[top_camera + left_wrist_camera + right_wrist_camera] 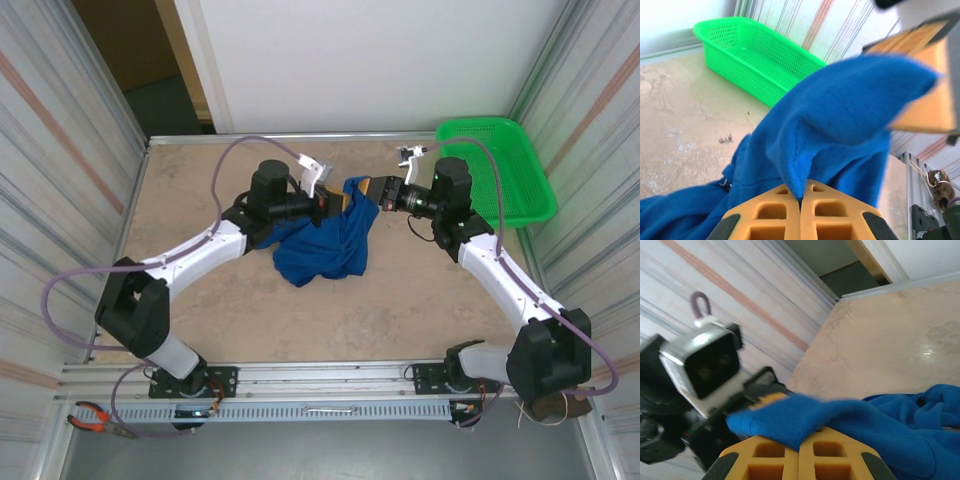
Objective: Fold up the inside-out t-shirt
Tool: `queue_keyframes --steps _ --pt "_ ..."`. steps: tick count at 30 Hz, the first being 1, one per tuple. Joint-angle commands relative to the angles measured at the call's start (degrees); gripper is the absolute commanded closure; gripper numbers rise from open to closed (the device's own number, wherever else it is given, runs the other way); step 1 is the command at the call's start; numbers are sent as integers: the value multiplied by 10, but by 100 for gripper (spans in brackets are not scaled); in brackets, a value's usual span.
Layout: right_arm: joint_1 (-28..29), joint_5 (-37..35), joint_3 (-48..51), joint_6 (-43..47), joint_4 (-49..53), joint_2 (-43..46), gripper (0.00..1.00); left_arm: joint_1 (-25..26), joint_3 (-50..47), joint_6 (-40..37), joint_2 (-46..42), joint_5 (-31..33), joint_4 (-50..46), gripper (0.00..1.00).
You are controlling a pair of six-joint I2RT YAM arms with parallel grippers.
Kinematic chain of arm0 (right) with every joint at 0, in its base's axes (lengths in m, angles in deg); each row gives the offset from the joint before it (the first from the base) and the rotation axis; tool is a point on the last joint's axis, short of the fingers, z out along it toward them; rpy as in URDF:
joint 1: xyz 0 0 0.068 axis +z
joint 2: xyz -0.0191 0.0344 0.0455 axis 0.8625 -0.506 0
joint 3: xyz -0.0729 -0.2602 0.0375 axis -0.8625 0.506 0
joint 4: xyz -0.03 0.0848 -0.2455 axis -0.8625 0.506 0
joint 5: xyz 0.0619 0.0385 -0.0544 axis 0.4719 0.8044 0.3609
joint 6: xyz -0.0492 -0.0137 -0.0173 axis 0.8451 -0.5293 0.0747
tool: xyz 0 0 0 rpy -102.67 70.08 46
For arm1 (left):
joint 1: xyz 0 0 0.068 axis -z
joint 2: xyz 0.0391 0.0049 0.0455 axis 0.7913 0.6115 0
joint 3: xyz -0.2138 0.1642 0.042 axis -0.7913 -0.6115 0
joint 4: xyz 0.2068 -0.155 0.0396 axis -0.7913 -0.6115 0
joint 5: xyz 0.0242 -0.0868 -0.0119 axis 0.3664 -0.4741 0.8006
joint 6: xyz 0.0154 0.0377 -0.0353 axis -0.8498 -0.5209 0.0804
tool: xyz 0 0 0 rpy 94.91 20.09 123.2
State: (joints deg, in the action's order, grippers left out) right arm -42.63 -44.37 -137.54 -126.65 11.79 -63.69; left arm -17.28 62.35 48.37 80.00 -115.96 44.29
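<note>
Blue t-shirt [325, 245] sat as a crumpled heap on the table [200, 190], left of the green basket [495, 170] and apart from it, nothing in the basket. Its top edge was lifted off the table.

Left gripper [800, 210]: fingers pressed together, a fold of blue cloth pinched between the tips. Right gripper [799, 455]: fingers also closed, a flap of shirt draped over and caught at the tips. In the top view both grippers met tip to tip over the end of the shirt nearest the basket, just beside each other.

Why so, as a judgement: two pinches on one raised edge look like the right gripper handing the fabric to the left, a step toward spreading it flat, since a bunched shirt can't be folded. Folding itself not yet begun.

Orientation: the bundle's long axis ran diagonally, raised pinched end toward the basket, loose bulk trailing away from the basket toward the arm bases. Collar, sleeves and hem could not be told apart in the bunch; no print visible.
</note>
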Motion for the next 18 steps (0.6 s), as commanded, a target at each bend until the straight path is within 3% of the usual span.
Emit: queue_keyframes --steps 1,3,5,6,7,12,17,18 --pt "-11 -63 -12 24 27 -24 100 -35 67 52 -49 -79 -23 100" --pt "-14 -100 -36 27 49 -57 100 -53 102 99 -48 -137 -24 100" --pt "-16 -136 -73 33 95 -91 68 -67 129 156 -41 -171 -10 100" --pt "-17 -157 -97 37 132 -103 58 -74 136 189 -39 -189 14 100" --pt "-18 -170 -111 41 160 -103 54 -82 139 223 -36 -204 42 100" --pt "-12 -211 -104 31 205 -9 50 -109 122 353 -27 -217 169 100" --pt "31 -256 -104 31 226 86 49 -111 120 344 -21 -221 161 100" --pt "47 -265 -110 31 229 92 45 -111 118 343 -20 -220 162 100"
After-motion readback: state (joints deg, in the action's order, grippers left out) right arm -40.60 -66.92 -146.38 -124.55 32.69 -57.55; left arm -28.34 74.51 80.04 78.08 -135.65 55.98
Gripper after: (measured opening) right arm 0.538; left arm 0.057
